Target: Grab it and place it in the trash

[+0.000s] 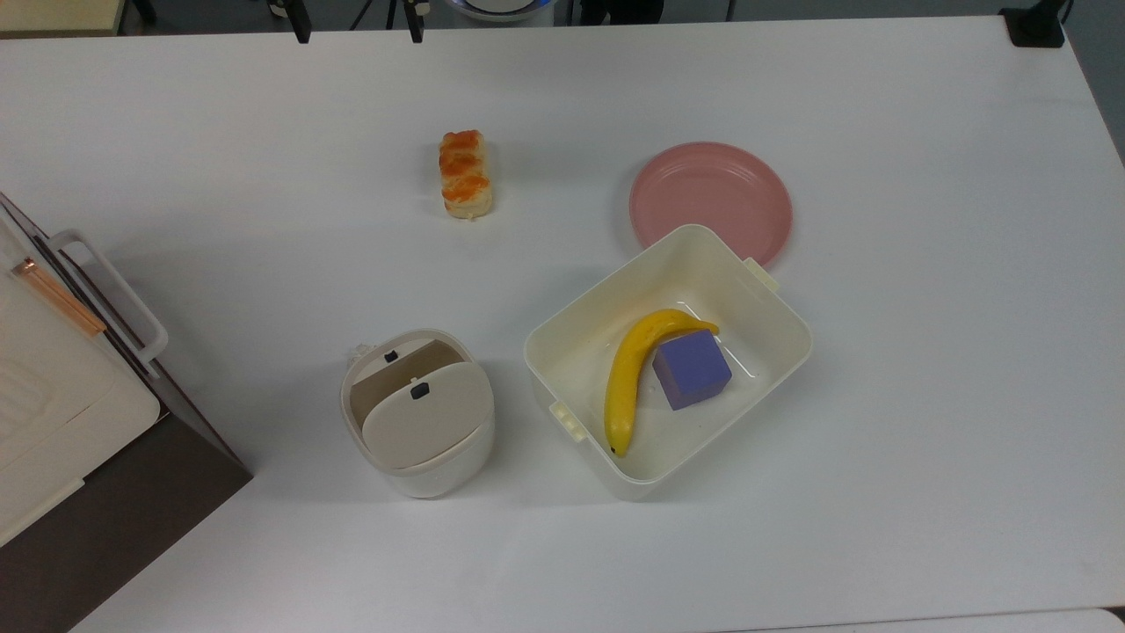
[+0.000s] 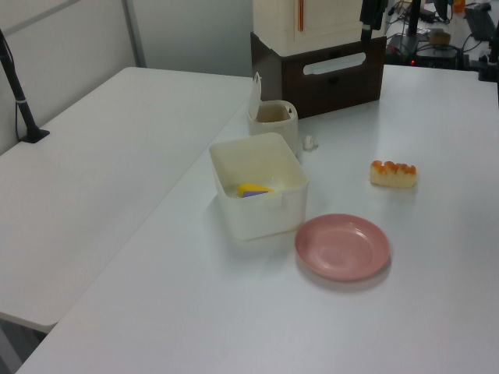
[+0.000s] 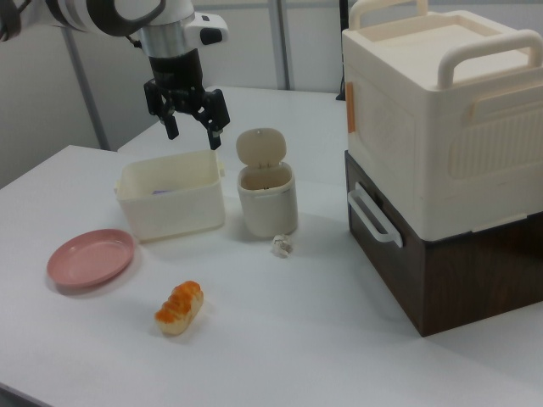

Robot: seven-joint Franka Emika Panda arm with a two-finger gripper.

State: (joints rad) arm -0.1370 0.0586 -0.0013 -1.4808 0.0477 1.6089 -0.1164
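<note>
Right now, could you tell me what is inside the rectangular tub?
The tub holds a banana and a purple block; whatever lies beneath them is covered.

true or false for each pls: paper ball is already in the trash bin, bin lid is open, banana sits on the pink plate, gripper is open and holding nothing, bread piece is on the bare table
1. The paper ball is already in the trash bin. False: it lies on the table beside the bin's base.
2. The bin's lid is open. True: the flap stands up.
3. The banana sits on the pink plate. False: it lies in the cream tub with a purple cube; the plate holds nothing.
4. The gripper is open and holds nothing. True: it hangs high near the table's edge.
5. The bread piece lies on the bare table. True.
</note>
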